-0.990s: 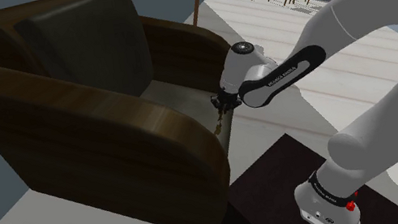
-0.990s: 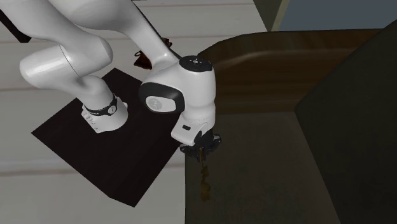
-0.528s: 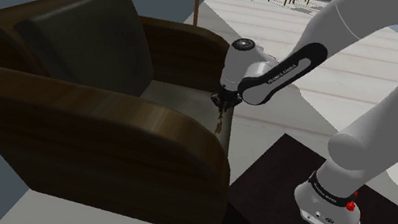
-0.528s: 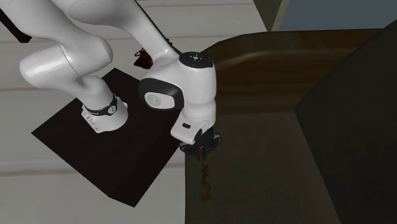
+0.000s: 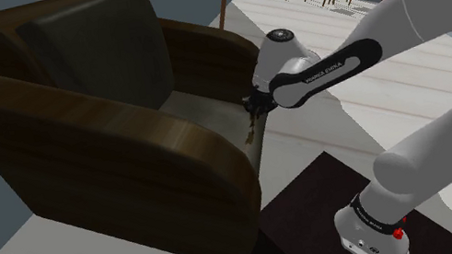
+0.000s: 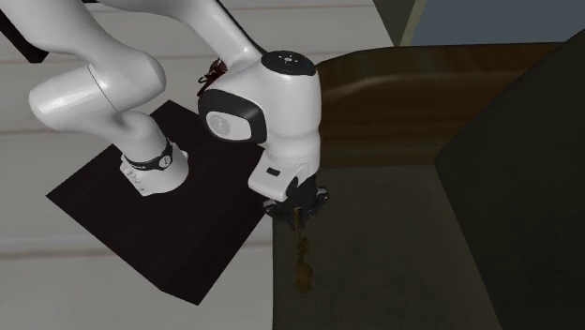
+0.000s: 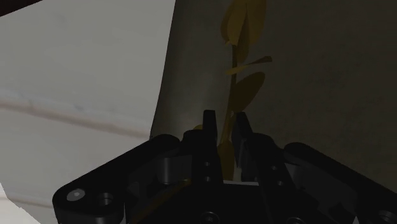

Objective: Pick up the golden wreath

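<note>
The white arm (image 5: 403,23) rises from its base on the dark stand (image 6: 164,225), folds over at the elbow and sends its forearm out level toward the brown armchair (image 5: 75,127). There the rounded wrist housing turns the hand almost straight down. The black gripper (image 6: 296,211) hangs over the front edge of the seat cushion (image 6: 384,253), just inside the near armrest. Its jaws stand narrow, nearly together. In the wrist view the two fingers (image 7: 210,135) pinch a thin leafy strand of the golden wreath (image 7: 245,89) between their tips, so the gripper (image 7: 224,126) has the wreath clamped. From the jaws the wreath runs straight onward, past the fingertips, as a slim chain of yellow-gold leaves seen nearly edge-on. In the second exterior view the wreath (image 6: 302,264) trails from the jaws along the cushion's front border. In the shoulder view the wreath (image 5: 250,131) dangles directly under the gripper (image 5: 255,107) against the chair's front corner. Whether its far end touches the cushion cannot be told. To one side of the jaws lies pale plank floor (image 7: 83,70), to the other the dark cushion.
</note>
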Robot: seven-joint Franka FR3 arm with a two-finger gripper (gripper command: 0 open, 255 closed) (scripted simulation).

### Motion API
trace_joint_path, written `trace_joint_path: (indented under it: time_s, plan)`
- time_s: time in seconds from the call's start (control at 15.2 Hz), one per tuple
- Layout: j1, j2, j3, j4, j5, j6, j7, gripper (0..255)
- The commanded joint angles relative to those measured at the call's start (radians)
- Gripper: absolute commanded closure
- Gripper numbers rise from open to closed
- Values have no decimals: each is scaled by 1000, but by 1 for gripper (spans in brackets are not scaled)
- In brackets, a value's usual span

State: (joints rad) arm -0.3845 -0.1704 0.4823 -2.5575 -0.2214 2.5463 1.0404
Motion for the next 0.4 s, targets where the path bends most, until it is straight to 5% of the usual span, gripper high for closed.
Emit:
trace_joint_path:
  time_s: [0.0, 0.33]
  plan:
    - [10, -28, -8, 8, 30, -31, -27, 255]
    - [22, -61, -19, 23, 63, -75, -57, 255]
